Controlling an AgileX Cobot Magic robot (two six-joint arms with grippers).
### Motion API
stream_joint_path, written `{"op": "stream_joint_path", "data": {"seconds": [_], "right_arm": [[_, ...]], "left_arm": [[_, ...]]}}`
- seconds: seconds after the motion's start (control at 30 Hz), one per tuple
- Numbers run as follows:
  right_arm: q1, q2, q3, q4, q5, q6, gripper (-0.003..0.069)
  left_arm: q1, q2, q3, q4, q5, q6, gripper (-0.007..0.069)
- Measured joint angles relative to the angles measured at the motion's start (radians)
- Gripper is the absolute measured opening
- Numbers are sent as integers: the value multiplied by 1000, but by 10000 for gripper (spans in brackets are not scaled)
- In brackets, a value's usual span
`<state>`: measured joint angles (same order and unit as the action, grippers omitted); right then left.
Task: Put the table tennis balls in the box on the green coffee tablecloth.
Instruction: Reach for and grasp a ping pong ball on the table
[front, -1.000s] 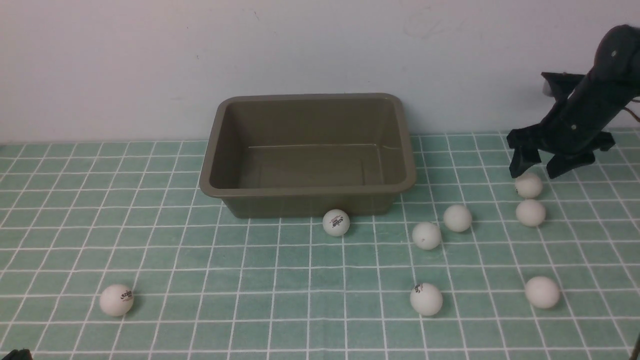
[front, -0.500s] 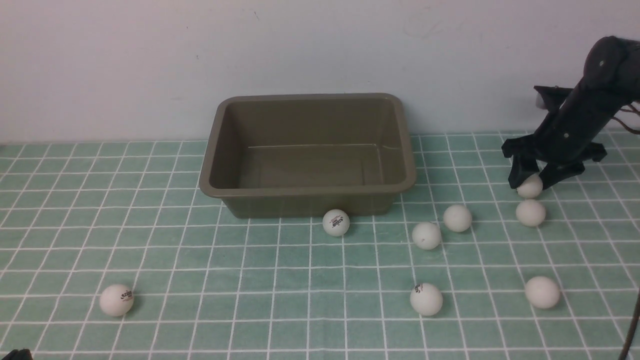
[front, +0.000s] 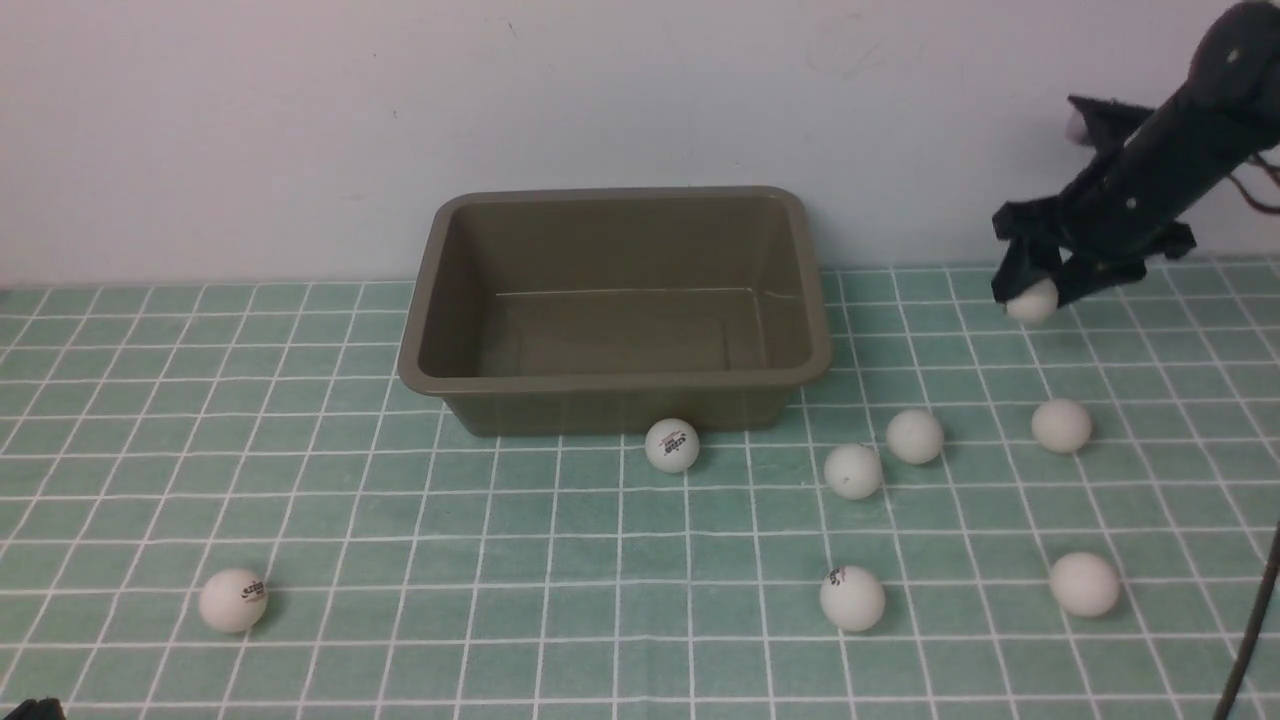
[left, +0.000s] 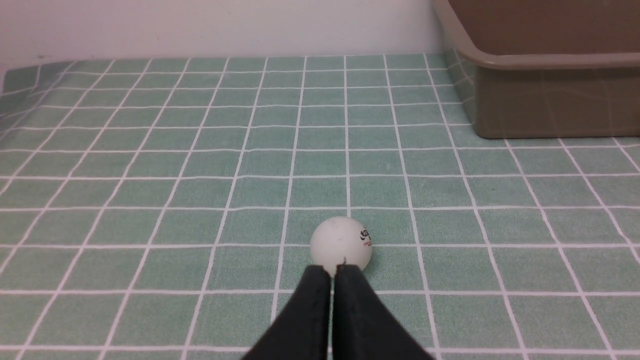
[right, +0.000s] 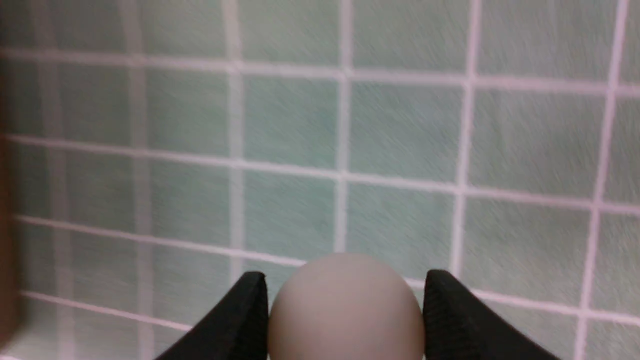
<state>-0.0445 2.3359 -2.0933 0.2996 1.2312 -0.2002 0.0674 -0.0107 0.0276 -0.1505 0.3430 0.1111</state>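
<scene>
Right gripper (front: 1032, 290) clamped on one white ball (front: 1032, 301), held clear of the green tablecloth (front: 500, 520), off to the right of the box (front: 615, 383). Right wrist view blurred; black pads (right: 250, 310) press both sides of the ball. Right arm slants down from upper right, cut off at the frame edge. Left gripper (left: 332, 272) closed and empty, well above the cloth, tips not touching the logo-marked ball (left: 341, 246) in its view. Seven balls (front: 853, 471) lie on the cloth outside the box.
</scene>
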Motion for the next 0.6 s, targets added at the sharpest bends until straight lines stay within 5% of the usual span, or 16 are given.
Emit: {"op": "stream_joint_path", "data": {"seconds": [0.13, 0.3, 0.6], "right_arm": [[33, -68, -45, 112, 1, -29, 359], [194, -116, -59, 155, 1, -69, 359], [428, -60, -59, -35, -1, -77, 359]], "left_arm": [[0, 0, 0, 0, 0, 0, -5], [0, 0, 0, 0, 0, 0, -5], [0, 0, 0, 0, 0, 0, -5]]}}
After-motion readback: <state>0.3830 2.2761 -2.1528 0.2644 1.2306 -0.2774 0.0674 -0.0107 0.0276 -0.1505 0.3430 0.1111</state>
